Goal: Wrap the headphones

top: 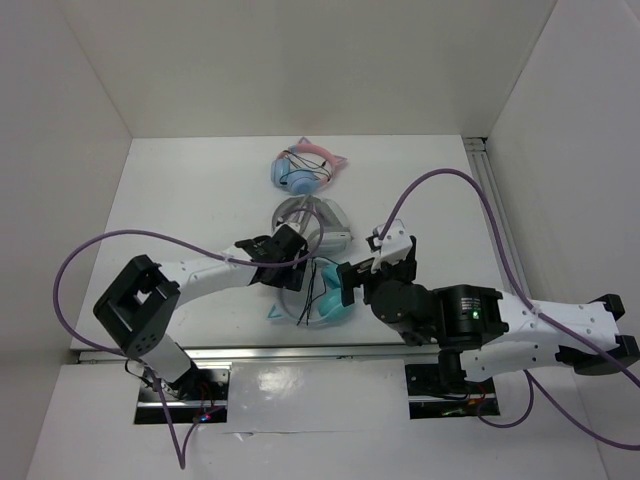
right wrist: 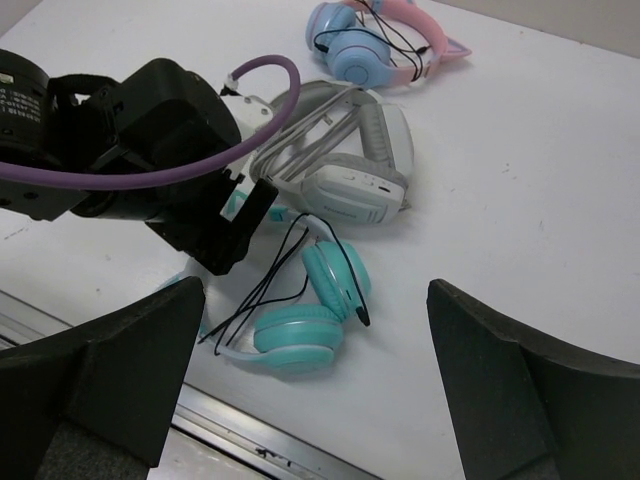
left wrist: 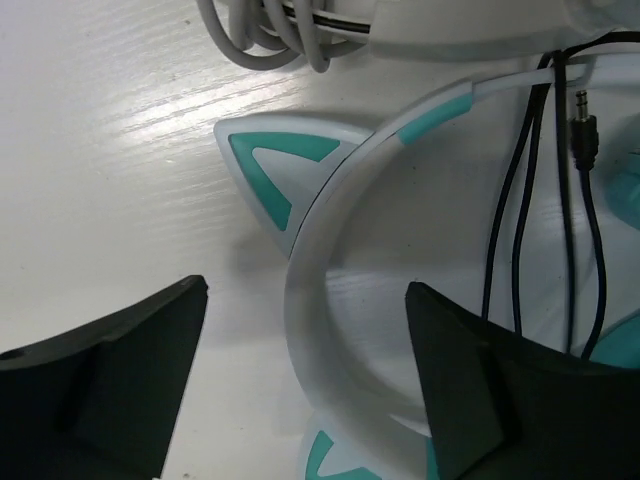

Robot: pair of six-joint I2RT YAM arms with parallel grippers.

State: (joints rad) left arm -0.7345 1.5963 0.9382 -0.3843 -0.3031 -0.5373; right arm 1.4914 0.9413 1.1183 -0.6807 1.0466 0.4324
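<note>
- Plainly, the wrapping is all but done: the teal headphones [top: 328, 300] lie flat on the desk [top: 200, 200], close to its near edge and about midway along it.
- Their thin black cable [right wrist: 270, 285] is wound round the headband. It runs in loose strands from one side of the band to the other.
- The plug [left wrist: 583, 125] lies free at the cable's end, tucked nowhere.
- A few strands cross the white headband [left wrist: 300, 300] in the left wrist view. They look wound round it, though how tightly I cannot be sure.
- The left claw [left wrist: 305, 290] is spread wide and low over the headband, one finger to each side of the band. It has hold of nothing.
- One teal cat ear [left wrist: 270, 175] shows just beyond the left claw's fingers.
- The right claw [right wrist: 315, 290] is also spread wide and hangs above the headphones, clear of them, with nothing between its fingers.
- Two other sets lie further toward the far edge of the desk: the grey-white headphones [top: 315, 222] just beside the teal pair, and the blue-and-pink headphones [top: 305, 168] beyond those. Both look already bundled with their own cords.
- What is left, by my judgement, is next to nothing: draw the left claw back from the wrapped headphones.
</note>
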